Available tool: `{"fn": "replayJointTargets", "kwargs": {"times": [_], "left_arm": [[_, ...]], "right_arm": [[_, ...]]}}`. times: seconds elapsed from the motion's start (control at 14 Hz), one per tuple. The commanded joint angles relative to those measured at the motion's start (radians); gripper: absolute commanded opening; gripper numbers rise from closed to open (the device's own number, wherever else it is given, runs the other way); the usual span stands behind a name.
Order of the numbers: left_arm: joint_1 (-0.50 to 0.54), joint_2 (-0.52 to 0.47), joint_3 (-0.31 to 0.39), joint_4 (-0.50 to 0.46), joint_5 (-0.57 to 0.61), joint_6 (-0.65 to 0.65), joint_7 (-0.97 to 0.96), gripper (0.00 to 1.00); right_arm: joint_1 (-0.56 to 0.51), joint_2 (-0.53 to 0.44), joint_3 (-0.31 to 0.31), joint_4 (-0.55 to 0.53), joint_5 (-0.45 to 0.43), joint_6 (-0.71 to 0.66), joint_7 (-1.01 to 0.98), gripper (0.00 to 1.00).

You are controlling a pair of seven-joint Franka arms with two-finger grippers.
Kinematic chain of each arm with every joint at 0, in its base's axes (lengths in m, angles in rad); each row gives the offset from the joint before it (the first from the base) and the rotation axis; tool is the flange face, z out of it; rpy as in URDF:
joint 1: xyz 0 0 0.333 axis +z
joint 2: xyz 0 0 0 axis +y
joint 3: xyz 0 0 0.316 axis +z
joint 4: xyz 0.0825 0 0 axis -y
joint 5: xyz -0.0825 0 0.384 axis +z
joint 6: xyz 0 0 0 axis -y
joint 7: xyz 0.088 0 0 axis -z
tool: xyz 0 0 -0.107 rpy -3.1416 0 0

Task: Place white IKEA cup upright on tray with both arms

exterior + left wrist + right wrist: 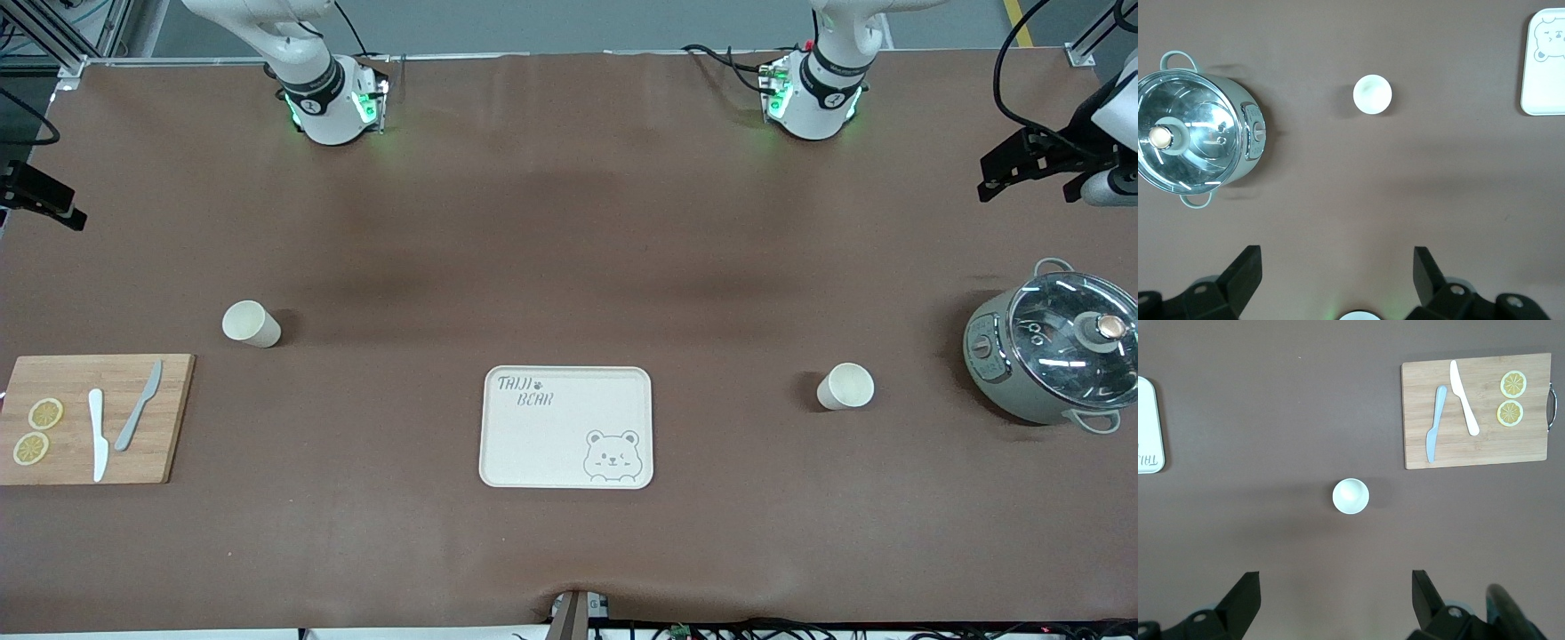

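Black left gripper (1331, 280) hangs with jaws spread wide, holding nothing, high over the table (569, 267) near one white cup (845, 386) and a lidded pot (1053, 356). Right gripper (1331, 600) also gapes wide and bare over a second cup (251, 323) beside the cutting board (89, 418). Cream tray (567, 427) lies between the cups, nearer the front camera.

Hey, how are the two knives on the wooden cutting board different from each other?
The white plastic knife is paler than the grey plastic knife. The white one lies nearly straight, closer to the lemon slices; the grey one lies slanted, toward the tray's end of the rectangular wooden cutting board. Both lie flat on the board, side by side, not touching.
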Motion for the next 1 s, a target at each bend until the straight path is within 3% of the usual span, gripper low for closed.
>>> {"fn": "replayJointTargets", "kwargs": {"times": [0.0,0.5,0.71,0.93], "left_arm": [[0.006,0.006,0.0,0.022,-0.015,-0.02,0.015,1.0],[0.008,0.073,0.006,0.041,0.0,-0.011,-0.003,1.0],[0.006,0.118,0.006,0.016,0.04,0.062,-0.008,1.0],[0.014,0.155,0.006,-0.069,0.038,0.217,-0.009,1.0]], "right_arm": [[-0.016,0.004,0.008,0.009,0.019,-0.002,-0.007,1.0],[-0.027,0.015,0.008,0.009,0.019,-0.002,-0.009,1.0],[-0.027,0.023,0.008,0.011,0.019,0.0,-0.015,1.0],[-0.024,0.038,0.01,0.015,0.017,0.001,-0.018,1.0]]}}
